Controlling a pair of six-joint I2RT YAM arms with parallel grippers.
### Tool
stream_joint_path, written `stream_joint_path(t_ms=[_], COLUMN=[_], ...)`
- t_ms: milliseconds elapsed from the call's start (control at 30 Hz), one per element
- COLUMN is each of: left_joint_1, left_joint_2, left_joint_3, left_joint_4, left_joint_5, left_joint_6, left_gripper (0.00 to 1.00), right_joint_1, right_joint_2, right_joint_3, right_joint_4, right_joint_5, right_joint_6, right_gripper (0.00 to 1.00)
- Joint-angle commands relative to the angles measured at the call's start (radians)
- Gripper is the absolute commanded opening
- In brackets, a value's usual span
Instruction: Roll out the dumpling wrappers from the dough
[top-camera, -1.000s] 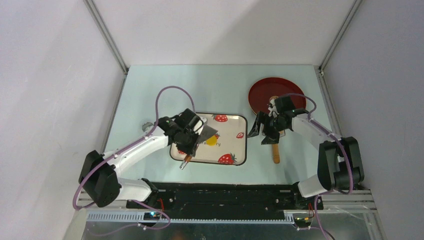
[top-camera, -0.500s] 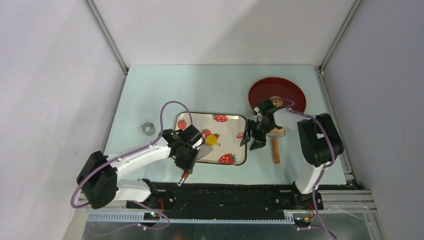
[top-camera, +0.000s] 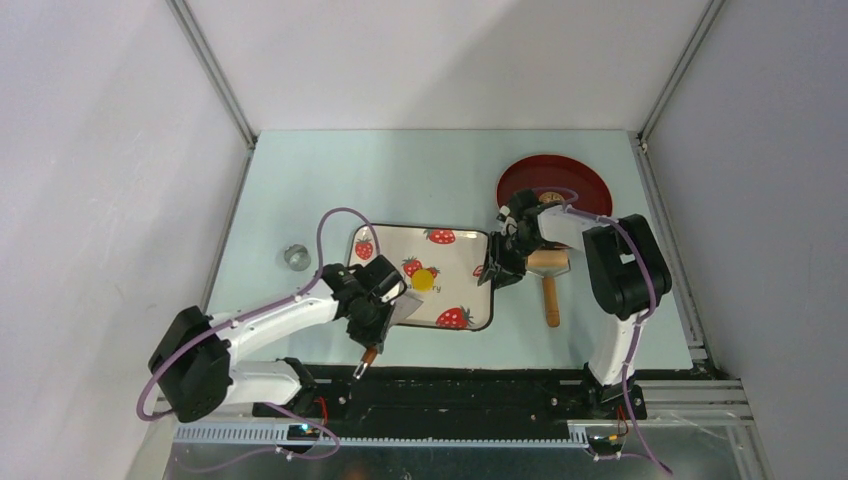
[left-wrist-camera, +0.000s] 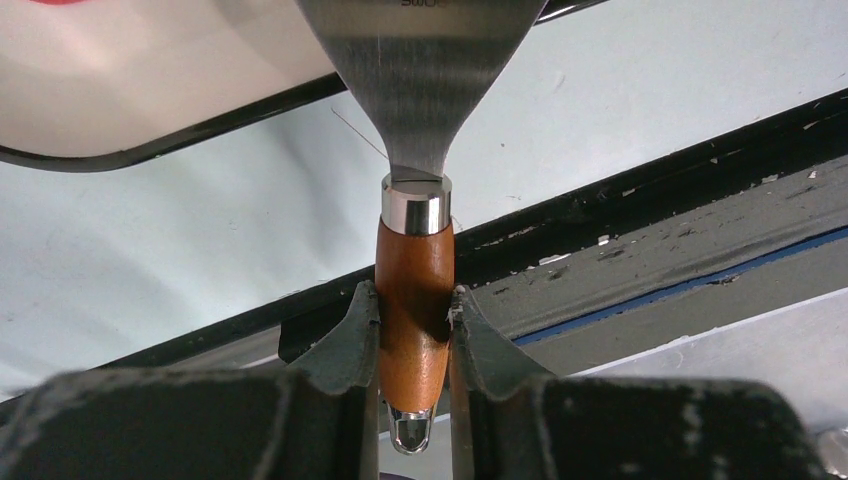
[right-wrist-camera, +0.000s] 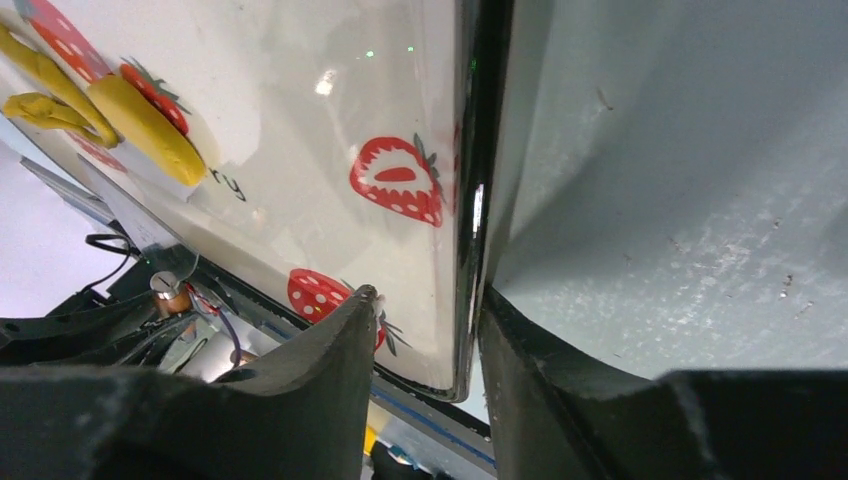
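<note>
Pale table (top-camera: 420, 180), white walls. Clenched left gripper (left-wrist-camera: 412, 305) on scraper (left-wrist-camera: 415, 60) handle, at tray's (top-camera: 460, 262) seven o'clock. Straddled three o'clock rim with right gripper (right-wrist-camera: 428, 296), unpinched. Dough (top-camera: 425, 280) mid-tray. Likely bracing tray; next needed a firm pinch.

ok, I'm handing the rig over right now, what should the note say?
Left gripper: shut on the scraper, by its wooden handle, blade by the near edge of the tray.
Right gripper: open, jaws astride the tray's right rim, not clamped.
Yellow dough lies on the tray; tan wrapper on the red plate; ring cutter left of the tray.
Done: one wrapper plated. Left: roll out the yellow dough.
</note>
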Motion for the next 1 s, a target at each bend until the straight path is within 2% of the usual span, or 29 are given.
stream_joint_path(t_ms=[0,200,333,967], left_joint_1=[-0.014,-0.021,-0.038,-0.071], left_joint_2=[0.023,0.092,0.12,0.241], left_joint_3=[0.026,0.078,0.107,0.163], left_joint_4=[0.017,0.017,0.015,-0.017], left_joint_5=[-0.008,-0.027,-0.028,0.005], left_joint_6=[-0.026,-0.001,0.001,-0.008], left_gripper=[0.0,0.0,0.0,0.0], right_joint_1=[0.016,0.022,0.022,0.019], right_joint_2=[0.037,0.044,0.042,0.025], right_joint_3=[0.023,0.022,0.023,0.022], right_joint_4=[-0.012,-0.017,-0.03,-0.052], right_joint_5=[0.029,0.045,0.053,0.067], right_joint_6=[-0.026,-0.03,-0.039,-0.044], right_gripper=[0.43,0.13,0.02,0.0])
